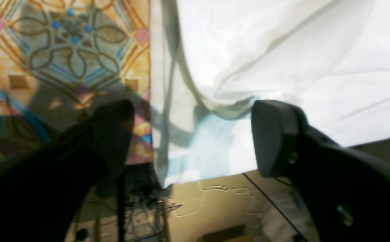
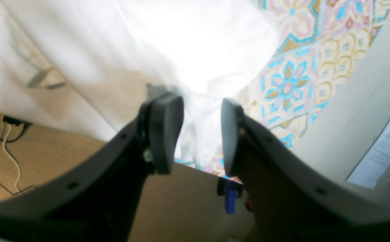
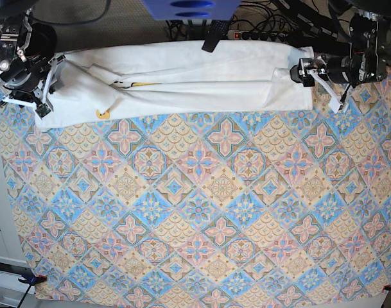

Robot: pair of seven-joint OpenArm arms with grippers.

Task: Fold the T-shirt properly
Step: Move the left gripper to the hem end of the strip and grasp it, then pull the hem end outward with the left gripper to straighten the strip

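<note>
1. Our left gripper [image 1: 191, 137] stands spread wide beside the T-shirt's [image 3: 182, 80] edge, holding nothing.
2. Our right gripper [image 2: 201, 131] sits half parted with white cloth between its pads; whether it grips, we cannot tell.
3. The shirt lies in a long band along the far edge of the patterned tablecloth [image 3: 201, 212].
4. We judge the next fold needs both ends taken evenly and laid flat, hems aligned, without dragging.
</note>
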